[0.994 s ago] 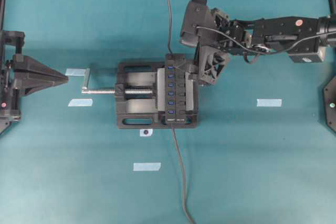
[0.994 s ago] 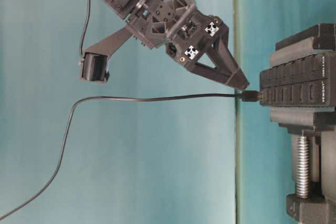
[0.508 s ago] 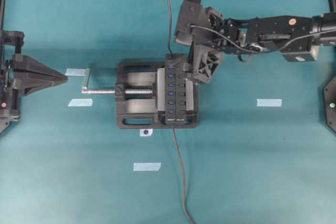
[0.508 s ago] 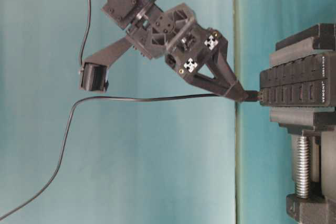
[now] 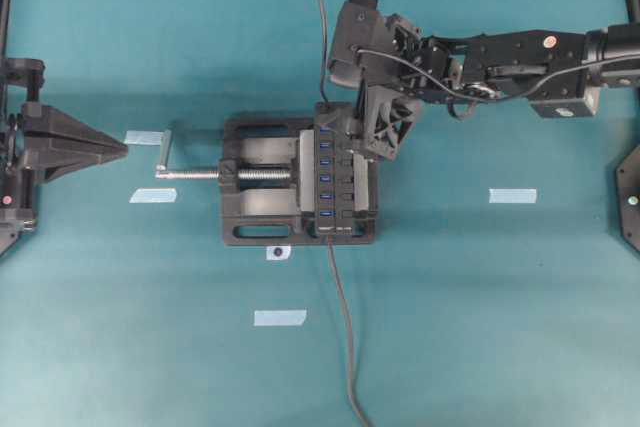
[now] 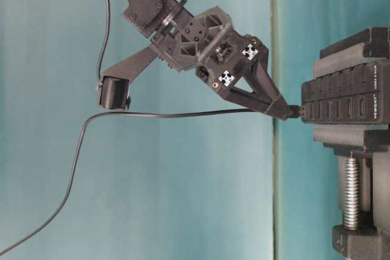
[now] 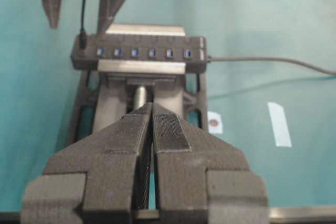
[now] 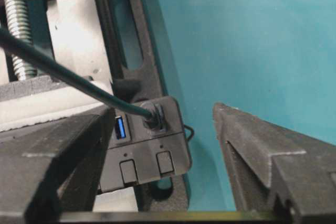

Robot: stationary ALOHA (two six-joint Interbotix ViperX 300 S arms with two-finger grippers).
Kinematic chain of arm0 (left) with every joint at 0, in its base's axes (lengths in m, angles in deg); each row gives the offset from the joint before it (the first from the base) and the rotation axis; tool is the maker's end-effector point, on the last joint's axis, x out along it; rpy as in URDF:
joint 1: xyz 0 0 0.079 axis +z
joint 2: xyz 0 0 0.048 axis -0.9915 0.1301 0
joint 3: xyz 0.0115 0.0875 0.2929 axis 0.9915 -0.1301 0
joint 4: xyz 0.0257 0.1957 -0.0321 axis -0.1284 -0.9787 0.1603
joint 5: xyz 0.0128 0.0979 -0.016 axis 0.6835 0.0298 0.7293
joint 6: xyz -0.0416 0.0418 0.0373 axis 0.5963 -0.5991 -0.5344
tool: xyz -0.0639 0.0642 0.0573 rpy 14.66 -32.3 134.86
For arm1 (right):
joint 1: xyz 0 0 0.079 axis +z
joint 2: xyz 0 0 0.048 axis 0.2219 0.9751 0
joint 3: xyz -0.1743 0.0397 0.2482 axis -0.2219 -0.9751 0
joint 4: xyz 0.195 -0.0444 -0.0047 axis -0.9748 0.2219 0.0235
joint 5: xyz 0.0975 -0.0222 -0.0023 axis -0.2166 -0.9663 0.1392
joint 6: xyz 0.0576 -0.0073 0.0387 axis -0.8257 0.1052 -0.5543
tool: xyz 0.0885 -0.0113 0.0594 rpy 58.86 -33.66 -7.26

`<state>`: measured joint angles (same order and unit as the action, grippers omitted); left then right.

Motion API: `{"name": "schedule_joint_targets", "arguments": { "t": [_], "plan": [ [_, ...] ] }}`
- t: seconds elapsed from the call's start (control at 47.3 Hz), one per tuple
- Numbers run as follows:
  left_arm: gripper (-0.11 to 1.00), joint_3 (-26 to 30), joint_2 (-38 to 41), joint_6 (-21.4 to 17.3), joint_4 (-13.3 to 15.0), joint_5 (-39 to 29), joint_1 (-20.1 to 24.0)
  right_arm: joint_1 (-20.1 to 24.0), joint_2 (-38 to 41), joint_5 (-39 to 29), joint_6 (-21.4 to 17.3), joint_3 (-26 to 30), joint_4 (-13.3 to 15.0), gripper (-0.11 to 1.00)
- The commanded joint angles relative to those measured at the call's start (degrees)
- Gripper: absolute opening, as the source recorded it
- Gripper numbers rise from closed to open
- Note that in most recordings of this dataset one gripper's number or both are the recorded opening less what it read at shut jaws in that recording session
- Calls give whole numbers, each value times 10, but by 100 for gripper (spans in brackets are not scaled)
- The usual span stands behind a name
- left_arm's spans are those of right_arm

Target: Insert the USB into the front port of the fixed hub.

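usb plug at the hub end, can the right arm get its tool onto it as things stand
Probably yes. The right tool is open with a finger on each side of the USB plug, which sits in the end port of the hub. Only its own cable runs between them.

Right gripper (image 8: 163,145): jaws spread wide, angled downward on an extended arm. Left gripper (image 7: 152,124): jaws closed together, level.

Robotics lab bench: teal mat (image 5: 480,327), tape markers (image 5: 279,318), bolted vise (image 5: 255,194), two robot arms.
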<state>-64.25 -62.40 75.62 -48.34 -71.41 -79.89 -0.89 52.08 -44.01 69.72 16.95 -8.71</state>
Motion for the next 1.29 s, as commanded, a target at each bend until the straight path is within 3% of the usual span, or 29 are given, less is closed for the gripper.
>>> {"name": "schedule_joint_targets", "arguments": {
  "t": [0.0, 0.571, 0.762, 1.27],
  "plan": [
    [0, 5, 3, 1, 0, 4, 1, 1, -9, 4, 6, 14, 0, 73],
    [0, 4, -3, 1, 0, 4, 1, 4, -2, 6, 4, 16, 0, 13],
    [0, 4, -3, 1, -1, 2, 1, 6, -6, 10, 4, 20, 0, 7],
    [0, 1, -4, 3, 0, 3, 1, 18, -21, 7, 4, 21, 0, 7]
  ]
}}
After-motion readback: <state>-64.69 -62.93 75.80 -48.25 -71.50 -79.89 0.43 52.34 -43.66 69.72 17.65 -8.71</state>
